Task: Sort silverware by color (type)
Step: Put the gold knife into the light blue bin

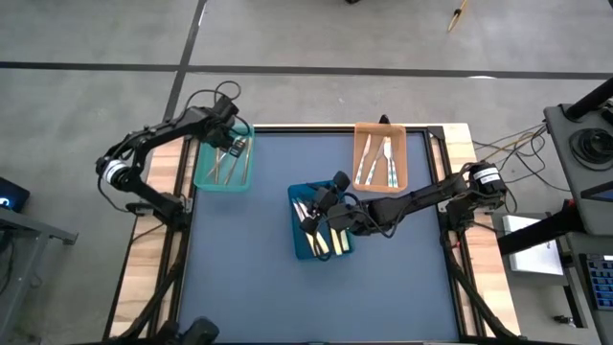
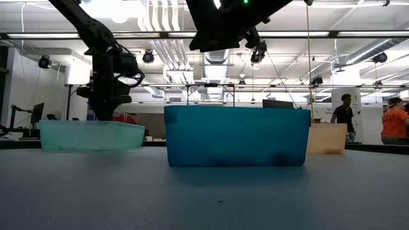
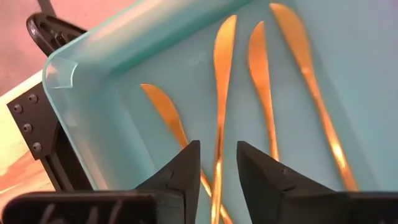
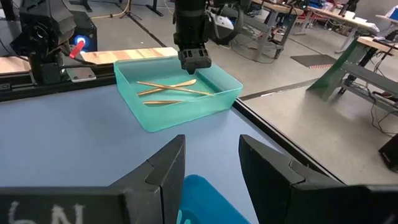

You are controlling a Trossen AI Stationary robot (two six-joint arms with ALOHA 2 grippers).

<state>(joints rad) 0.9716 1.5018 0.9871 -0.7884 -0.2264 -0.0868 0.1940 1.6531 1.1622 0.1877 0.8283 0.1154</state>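
Left tool (image 3: 214, 163) (parted) hovers over gold utensils (image 3: 222, 93) lying lengthwise in teal tray (image 3: 81, 112).

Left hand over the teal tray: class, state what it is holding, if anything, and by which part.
Nothing. The left hand is open above the teal tray; the gold utensils lie loose on the tray floor.

Three trays are seen in the high view: a teal tray (image 1: 201, 178) at upper left, a blue tray (image 1: 299, 247) at centre, an orange tray (image 1: 360, 153) at upper right. Four gold utensils (image 3: 261, 74) are counted in the teal tray. Utensils in the other trays cannot be counted surely.
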